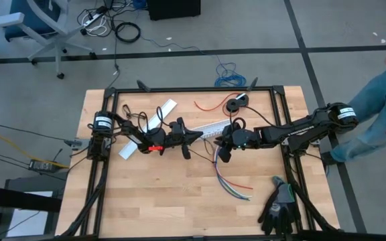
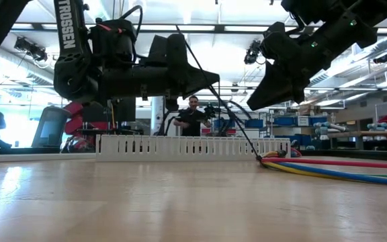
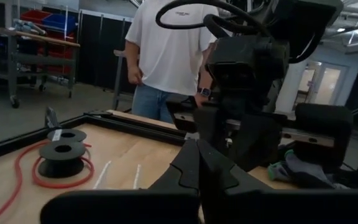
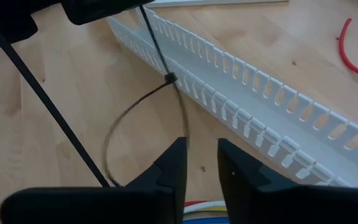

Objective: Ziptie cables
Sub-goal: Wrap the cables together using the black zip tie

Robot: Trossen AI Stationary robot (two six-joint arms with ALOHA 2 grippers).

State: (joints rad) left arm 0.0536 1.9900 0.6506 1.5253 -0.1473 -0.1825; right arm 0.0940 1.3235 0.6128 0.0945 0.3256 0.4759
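Cables (image 1: 232, 185) lie on the bench (image 1: 179, 201) at about 5 o'clock from centre, fanned toward the near edge, red, green, blue and white strands visible. Low view shows their red, yellow and blue runs (image 2: 341, 168) flat on the wood, meeting at a dark end beside the slotted white duct (image 2: 193, 148).

Black zip tie (image 4: 145, 118) is looped, with its head just beside the duct wall (image 4: 241, 106); its tail runs up toward the left claw.

Left claw (image 1: 194, 136) is just left of centre, fingers pinched fully together; the tie's tail seems to lead into them, but I cannot tell for certain.

Right claw (image 1: 221, 142) is just right of centre, facing the left one. Its fingers (image 4: 173, 168) stand a narrow gap apart above the loop, nothing held between them.

Red wire (image 1: 210, 106) and a black spool (image 1: 235, 104) sit at 12 o'clock. Flat white strip (image 1: 149, 127) lies at 10 o'clock under the left arm. Black gloves (image 1: 280, 207) at 4 o'clock, on the near edge.

Person in jeans (image 1: 380, 100) stands off the bench at 3 o'clock.
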